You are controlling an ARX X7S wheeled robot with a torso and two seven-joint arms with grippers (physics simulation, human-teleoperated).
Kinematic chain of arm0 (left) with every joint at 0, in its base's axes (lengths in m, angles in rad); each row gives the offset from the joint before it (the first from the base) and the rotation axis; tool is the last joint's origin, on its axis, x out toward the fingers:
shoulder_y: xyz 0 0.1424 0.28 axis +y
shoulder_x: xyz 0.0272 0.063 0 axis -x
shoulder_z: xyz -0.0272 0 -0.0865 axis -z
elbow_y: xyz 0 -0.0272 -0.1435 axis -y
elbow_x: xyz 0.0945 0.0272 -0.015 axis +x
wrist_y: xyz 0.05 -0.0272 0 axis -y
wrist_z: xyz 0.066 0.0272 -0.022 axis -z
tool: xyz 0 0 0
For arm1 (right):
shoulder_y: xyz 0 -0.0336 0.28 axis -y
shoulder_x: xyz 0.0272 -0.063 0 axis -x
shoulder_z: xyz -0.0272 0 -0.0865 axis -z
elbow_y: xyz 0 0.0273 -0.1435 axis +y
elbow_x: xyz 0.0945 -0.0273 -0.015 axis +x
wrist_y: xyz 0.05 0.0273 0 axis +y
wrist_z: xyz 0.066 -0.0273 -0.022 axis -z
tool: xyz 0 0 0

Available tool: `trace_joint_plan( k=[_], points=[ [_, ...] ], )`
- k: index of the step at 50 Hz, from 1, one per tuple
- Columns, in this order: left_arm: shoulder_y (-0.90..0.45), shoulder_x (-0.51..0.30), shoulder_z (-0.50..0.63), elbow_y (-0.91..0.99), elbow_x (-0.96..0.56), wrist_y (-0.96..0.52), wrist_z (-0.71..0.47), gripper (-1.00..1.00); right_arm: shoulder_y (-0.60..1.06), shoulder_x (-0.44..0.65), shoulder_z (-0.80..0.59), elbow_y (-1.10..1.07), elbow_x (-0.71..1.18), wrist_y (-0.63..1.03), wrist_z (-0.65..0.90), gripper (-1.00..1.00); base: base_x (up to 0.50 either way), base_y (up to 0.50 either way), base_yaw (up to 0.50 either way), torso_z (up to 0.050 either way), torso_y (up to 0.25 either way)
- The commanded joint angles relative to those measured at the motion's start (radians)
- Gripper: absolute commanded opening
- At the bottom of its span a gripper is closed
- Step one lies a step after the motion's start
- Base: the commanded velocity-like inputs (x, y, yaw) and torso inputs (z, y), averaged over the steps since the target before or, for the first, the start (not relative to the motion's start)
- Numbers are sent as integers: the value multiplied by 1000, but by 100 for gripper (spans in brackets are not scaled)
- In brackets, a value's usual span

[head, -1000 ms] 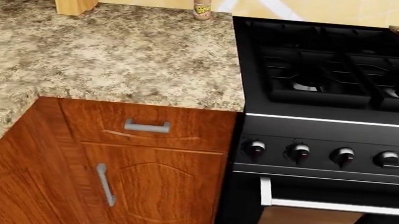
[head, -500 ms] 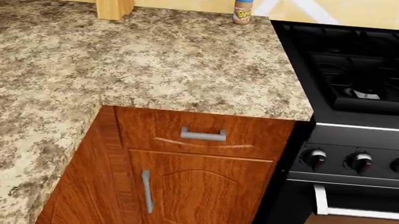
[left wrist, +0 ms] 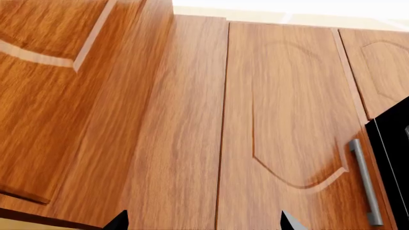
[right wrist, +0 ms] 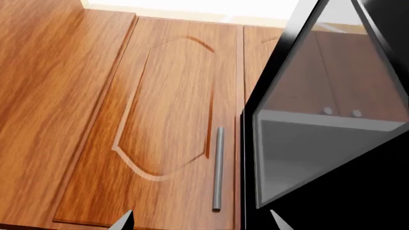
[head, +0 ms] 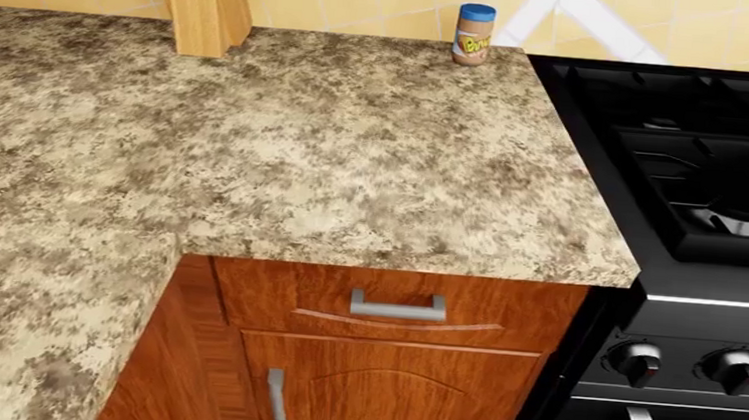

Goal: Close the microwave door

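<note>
The microwave and its open door are in view at the right of the right wrist view. In the left wrist view my left gripper [left wrist: 203, 225] is open. Only its two dark fingertips [left wrist: 119, 221] show, wide apart, facing a wooden cabinet door [left wrist: 288, 120] with a grey bar handle [left wrist: 365, 182]. In the right wrist view my right gripper [right wrist: 199, 224] is open too, with nothing between its fingertips [right wrist: 125, 221]. It faces a cabinet door [right wrist: 166, 124] with a grey handle [right wrist: 218, 168], beside the black microwave's open glass door [right wrist: 319, 143]. Neither gripper shows in the head view.
In the head view a speckled granite counter [head: 286, 153] wraps round a corner. At the back stand a wooden knife block [head: 201, 6] and a blue-lidded jar [head: 475, 34]. A black gas stove [head: 699, 165] with knobs [head: 635, 361] is at the right. A drawer [head: 398, 307] lies under the counter.
The head view has swung left and tilted up: the counter, jar and stove have slid right and down in the picture, and less of the stove shows.
</note>
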Motion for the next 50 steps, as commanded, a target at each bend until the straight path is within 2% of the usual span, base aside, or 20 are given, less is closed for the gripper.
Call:
trace_joint_plan(
  k=[1,29,50],
  points=[
    [-1,-6,6,2,4,8,5,100,2,5,-8,-3,-2,-7,-2,100,421,399,0,0,0],
    [7,-15,20,10,11,28,16,100,4,16,-8,1,-14,-31,-16,100,438,347,0,0,1],
    [4,-26,30,15,11,43,18,100,1,26,-15,-1,-11,-47,-14,100,500,39,0,0,1]
  ],
)
